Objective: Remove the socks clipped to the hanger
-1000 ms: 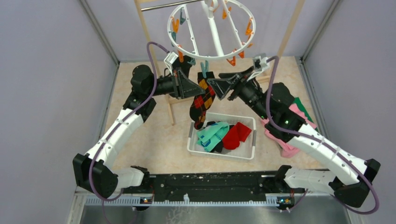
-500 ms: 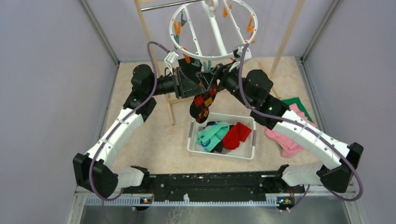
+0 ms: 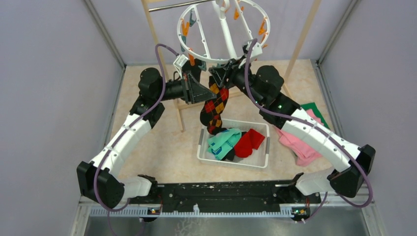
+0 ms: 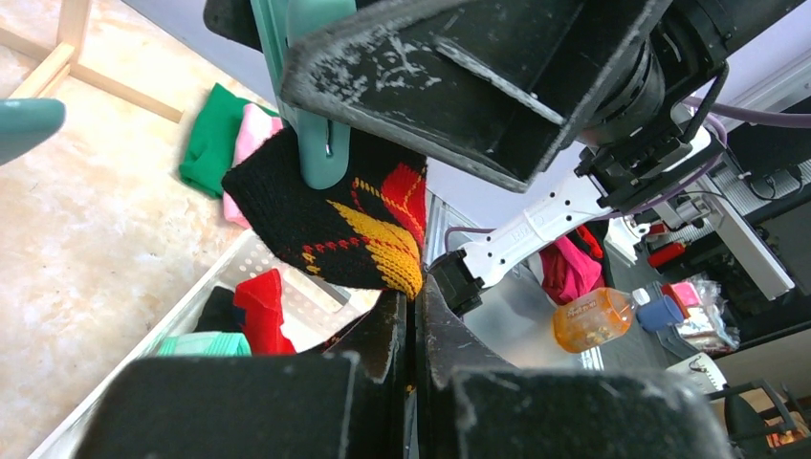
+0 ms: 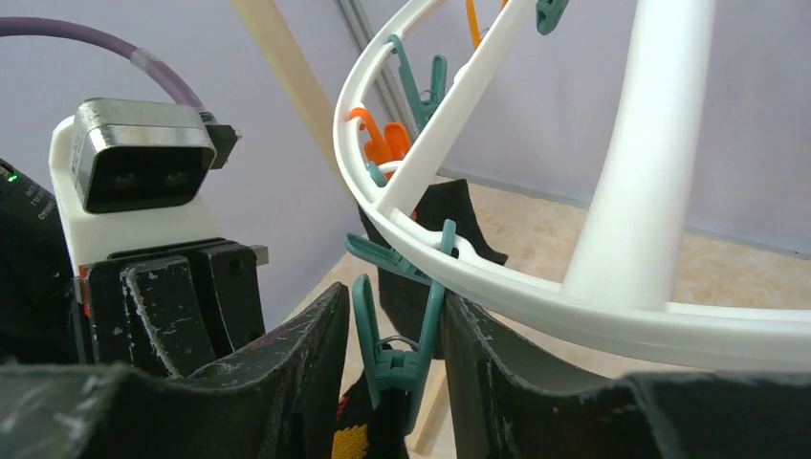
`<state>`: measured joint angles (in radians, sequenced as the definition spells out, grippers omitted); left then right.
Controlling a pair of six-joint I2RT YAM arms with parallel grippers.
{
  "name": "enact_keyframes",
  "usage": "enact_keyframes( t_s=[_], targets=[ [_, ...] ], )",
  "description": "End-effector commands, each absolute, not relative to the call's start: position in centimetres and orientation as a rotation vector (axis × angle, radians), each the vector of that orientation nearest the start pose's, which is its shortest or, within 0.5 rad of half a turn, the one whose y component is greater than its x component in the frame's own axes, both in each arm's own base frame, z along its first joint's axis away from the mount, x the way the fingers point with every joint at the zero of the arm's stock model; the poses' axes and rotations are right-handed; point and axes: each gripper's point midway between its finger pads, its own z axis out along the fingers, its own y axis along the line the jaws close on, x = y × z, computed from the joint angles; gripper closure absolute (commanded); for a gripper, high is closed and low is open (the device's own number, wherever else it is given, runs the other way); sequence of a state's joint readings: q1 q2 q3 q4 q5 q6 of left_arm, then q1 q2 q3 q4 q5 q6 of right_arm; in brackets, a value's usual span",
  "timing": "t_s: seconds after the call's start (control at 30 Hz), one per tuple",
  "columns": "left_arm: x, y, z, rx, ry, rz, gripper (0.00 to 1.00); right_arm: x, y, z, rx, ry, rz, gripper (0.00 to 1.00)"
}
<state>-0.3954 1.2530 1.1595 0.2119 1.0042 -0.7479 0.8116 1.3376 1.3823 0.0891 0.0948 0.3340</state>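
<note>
The white ring hanger (image 3: 221, 29) hangs from the wooden rack. A black argyle sock (image 3: 215, 105) dangles from a teal clip (image 5: 397, 368) on its near rim. My right gripper (image 3: 220, 73) straddles that clip, and its fingers (image 5: 316, 335) are closing in on the clip's two handles from either side. The clip still bites the sock's top. My left gripper (image 3: 202, 93) is shut on the argyle sock's edge (image 4: 383, 258), just below the clip. Behind the clip, a dark sock (image 5: 430, 220) hangs from the ring.
Under the hanging sock stands a white bin (image 3: 260, 160) holding a teal sock (image 3: 223, 142), a red sock (image 3: 249, 141) and a black one. Pink (image 3: 295, 142) and green (image 3: 312, 108) cloths lie to the right. Wooden rack posts (image 3: 155, 39) flank the hanger.
My right arm swung left and up to the teal clip, and its jaws narrowed onto it. The hanger rocked slightly. The left gripper stayed shut in place.
</note>
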Motion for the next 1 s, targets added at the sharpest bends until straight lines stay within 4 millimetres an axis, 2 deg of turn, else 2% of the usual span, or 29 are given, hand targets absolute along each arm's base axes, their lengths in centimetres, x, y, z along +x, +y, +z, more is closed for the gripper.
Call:
enact_keyframes(
  t_s=[0.0, 0.13, 0.23, 0.3, 0.4, 0.57, 0.73, 0.87, 0.97],
  targets=[
    [24.1, -27.9, 40.8, 0.692, 1.544, -1.563, 1.0, 31.8, 32.6, 46.6, -0.258, 1.377, 0.917, 0.62],
    [24.1, -27.9, 40.9, 0.694, 1.541, -1.561, 1.0, 31.8, 33.1, 46.6, -0.277, 1.372, 0.941, 0.71],
    [24.2, -27.9, 40.7, 0.692, 1.547, -1.56, 1.0, 31.8, 33.1, 46.9, -0.284, 1.355, 0.952, 0.91],
    [24.1, -27.9, 40.4, 0.698, 1.552, -1.557, 1.0, 31.7, 32.9, 47.5, -0.281, 1.337, 0.956, 0.97],
    [23.9, -28.1, 38.8, 0.747, 1.565, -1.533, 1.0, 31.5, 32.3, 48.4, -0.268, 1.315, 0.96, 1.0],
    [23.6, -28.7, 35.3, 0.878, 1.619, -1.441, 1.0, 31.3, 31.4, 48.8, -0.252, 1.31, 0.998, 1.0],
    [23.1, -29.4, 33.5, 0.979, 1.609, -1.371, 1.0, 31.4, 30.5, 49.0, -0.229, 1.303, 1.027, 1.0],
    [22.8, -30.7, 31.7, 1.073, 1.607, -1.344, 1.0, 31.4, 29.8, 49.1, -0.224, 1.305, 1.017, 1.0],
    [22.2, -32.1, 29.1, 1.209, 1.618, -1.273, 0.98, 31.5, 29.2, 48.9, -0.211, 1.309, 1.013, 1.0]
  ],
)
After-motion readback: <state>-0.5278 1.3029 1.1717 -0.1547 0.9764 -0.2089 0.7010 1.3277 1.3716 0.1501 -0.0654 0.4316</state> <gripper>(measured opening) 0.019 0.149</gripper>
